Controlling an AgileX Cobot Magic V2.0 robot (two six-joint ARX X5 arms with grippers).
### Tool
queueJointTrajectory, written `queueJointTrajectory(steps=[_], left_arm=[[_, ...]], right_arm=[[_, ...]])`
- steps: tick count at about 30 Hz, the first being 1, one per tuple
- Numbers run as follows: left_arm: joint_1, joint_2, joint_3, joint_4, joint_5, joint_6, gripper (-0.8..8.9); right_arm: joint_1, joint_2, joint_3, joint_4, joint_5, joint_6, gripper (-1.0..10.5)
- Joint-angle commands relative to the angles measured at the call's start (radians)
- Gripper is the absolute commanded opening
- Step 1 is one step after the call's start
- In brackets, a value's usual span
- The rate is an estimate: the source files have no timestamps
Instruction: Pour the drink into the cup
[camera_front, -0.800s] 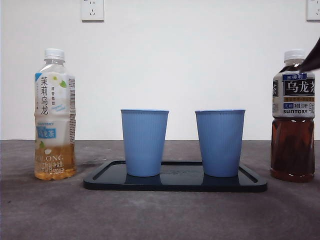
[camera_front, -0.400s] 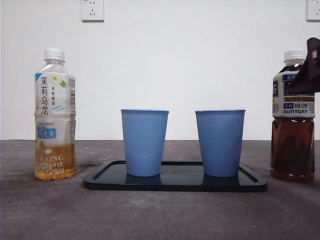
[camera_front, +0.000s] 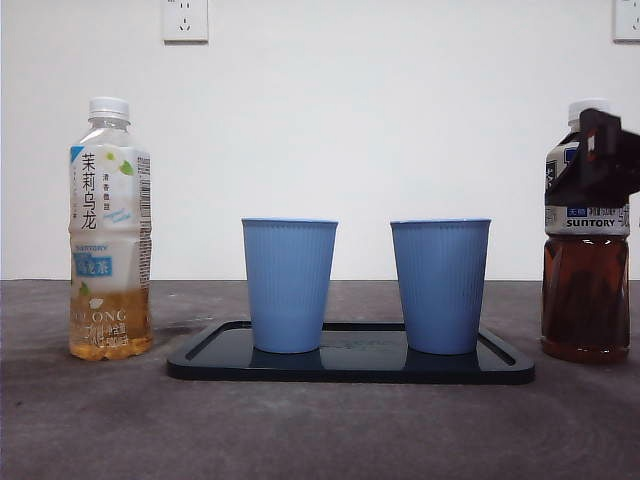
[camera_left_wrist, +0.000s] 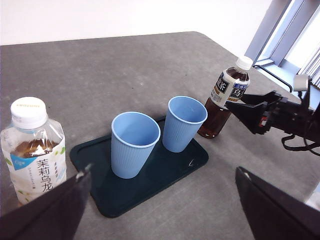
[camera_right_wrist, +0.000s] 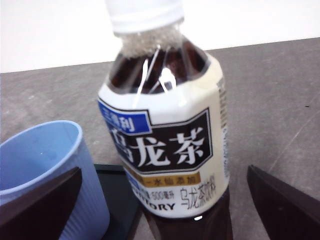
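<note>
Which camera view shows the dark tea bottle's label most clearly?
The right wrist view: the dark tea bottle fills it, label large and readable between the open right gripper jaws. The front view has that gripper covering part of the label. The left wrist view shows the bottle small and far.

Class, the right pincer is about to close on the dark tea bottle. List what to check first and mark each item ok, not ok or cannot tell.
1. Right pincer open, jaws either side of the dark tea bottle: ok.
2. Bottle upright on the table: ok.
3. Bottle's white cap off for pouring: not ok, still on.
4. Two blue cups upright on the tray, mouths open: ok.
5. Left pincer open and away from the cups, near the pale tea bottle: ok.
6. Cups empty: cannot tell for certain.
</note>
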Motion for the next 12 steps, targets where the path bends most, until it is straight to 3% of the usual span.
queueJointTrajectory(steps=[1, 10, 12], left_arm=[[-0.005, 0.007, 0.011, 0.01, 0.002, 0.011, 4.66], [-0.005, 0.007, 0.011, 0.01, 0.002, 0.011, 4.66], [-0.005, 0.007, 0.011, 0.01, 0.002, 0.011, 4.66]], right_arm=[[0.003, 0.068, 0.002, 0.081, 0.001, -0.016, 5.5], [0.003, 0.215, 0.065, 0.157, 0.001, -0.038, 5.3], [0.003, 0.235, 0.082, 0.157, 0.01, -0.038, 4.7]])
